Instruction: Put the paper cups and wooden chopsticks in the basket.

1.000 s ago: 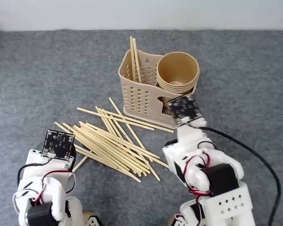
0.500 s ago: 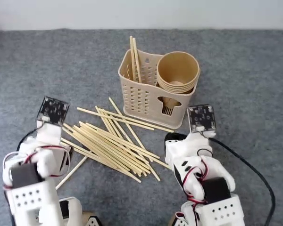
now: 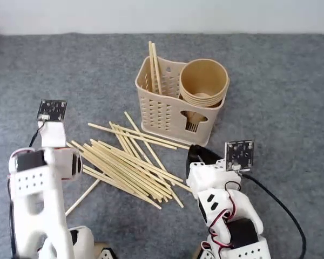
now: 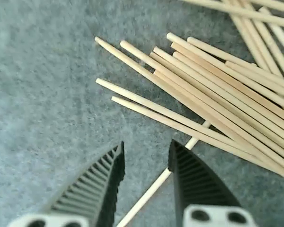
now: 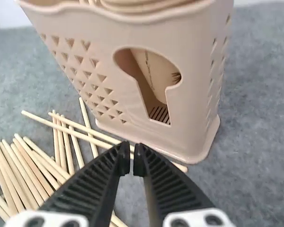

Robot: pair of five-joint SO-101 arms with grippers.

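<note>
The cups (image 3: 203,81) sit stacked in one end of the basket (image 3: 161,110), and two upright chopsticks (image 3: 154,67) stand in the other end. The rest of the chopsticks lie in a loose pile (image 3: 127,162) on the grey carpet (image 3: 281,108) just in front of the basket. The left gripper (image 4: 146,149) hangs over the pile's near edge, jaws apart and empty, with a stray chopstick (image 4: 151,194) running beneath the gap. The right gripper (image 5: 131,151) faces the basket's front wall, its jaws together and holding nothing.
</note>
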